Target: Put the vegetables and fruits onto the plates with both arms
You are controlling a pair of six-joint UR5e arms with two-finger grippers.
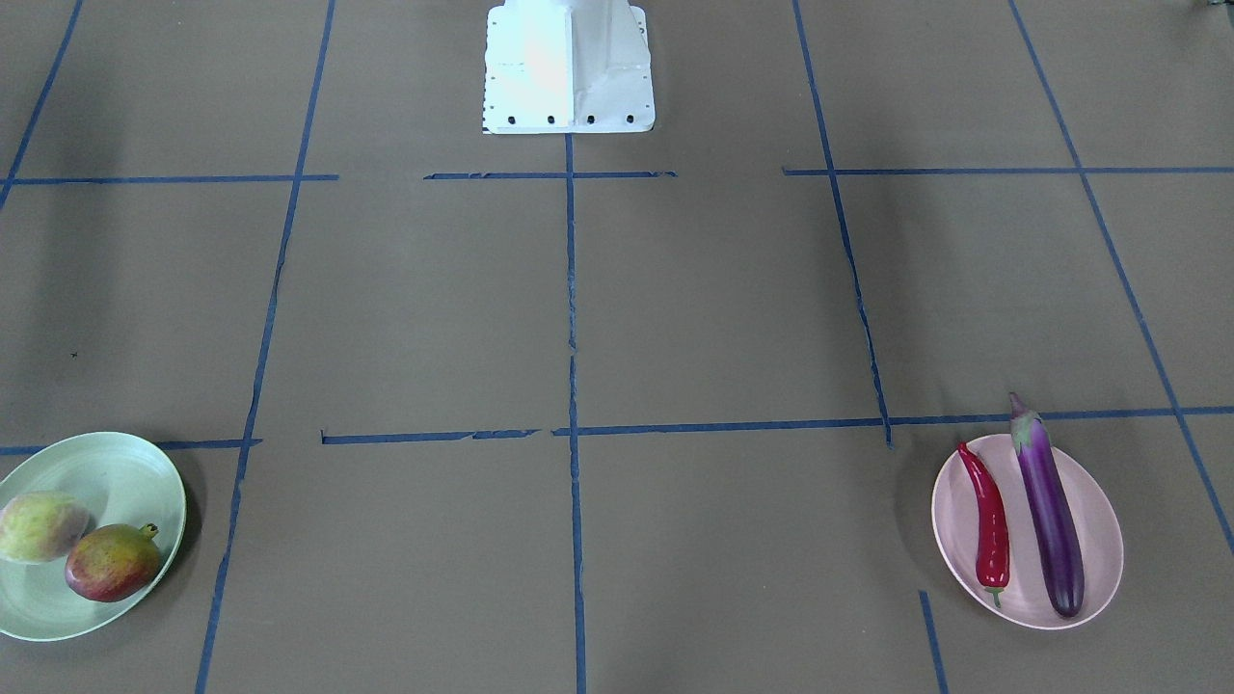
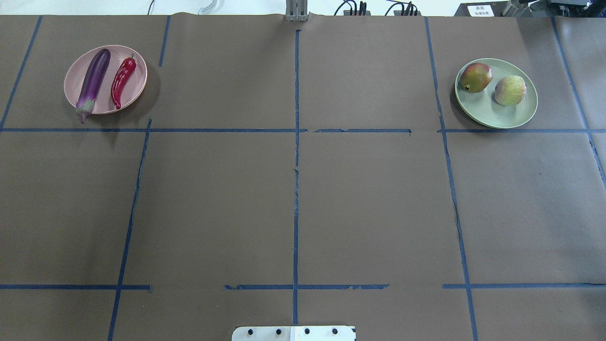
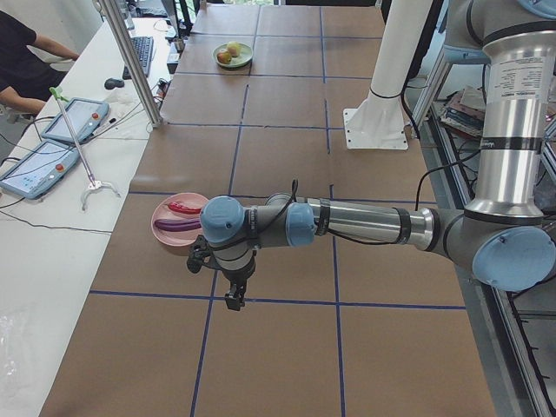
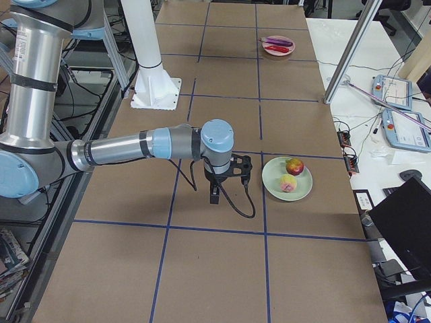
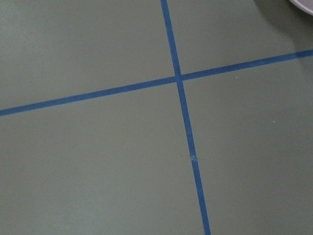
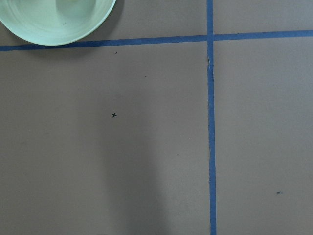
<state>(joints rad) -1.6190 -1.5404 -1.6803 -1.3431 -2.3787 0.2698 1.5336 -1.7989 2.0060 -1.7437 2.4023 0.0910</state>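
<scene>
Four foods sit plated: glossy purple eggplant (image 1: 1049, 520) and red chili (image 1: 988, 520) on the round pink plate (image 1: 1099, 540) near our left pincer (image 3: 233, 300), pale peach (image 1: 39, 525) and red-yellow mango (image 1: 114, 562) on the round mint plate (image 1: 116, 472) near our right pincer (image 4: 214, 197). We cannot tell whether either pincer is apart or together. We judge placing done; next, only retreat.

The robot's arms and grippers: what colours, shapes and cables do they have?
The left arm and the right arm are silver-grey round tubes with light blue joint caps. The left gripper and the right gripper are small and black. A black cable loops from the right wrist.
</scene>
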